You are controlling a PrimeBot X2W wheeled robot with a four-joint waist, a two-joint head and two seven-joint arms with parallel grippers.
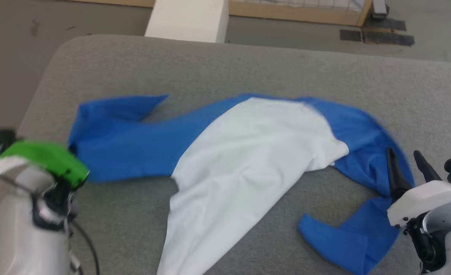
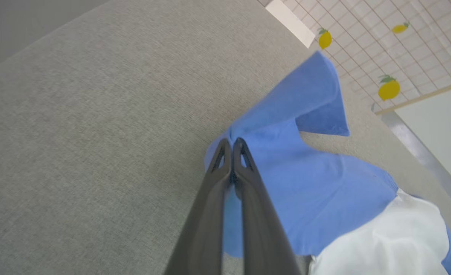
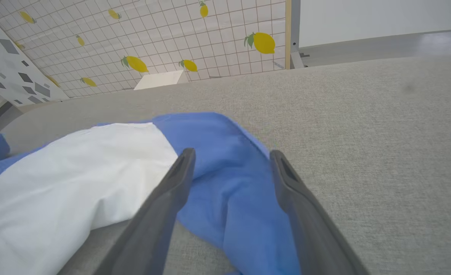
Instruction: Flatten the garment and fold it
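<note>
The garment, white in the body with royal-blue sleeves and sides, lies crumpled across the grey padded table. In the left wrist view my left gripper is shut, its tips pinching a bunched edge of a blue sleeve at the garment's left end. In the head view that arm's green wrist housing covers the fingers. My right gripper stands open over the blue fabric at the garment's right end. In the right wrist view the right gripper has blue cloth lying between and below its spread fingers.
A white box stands on the floor beyond the table's far edge. A wood-framed panel with a lemon-print grid wall stands behind it. The table's rounded left corner is close to my left arm.
</note>
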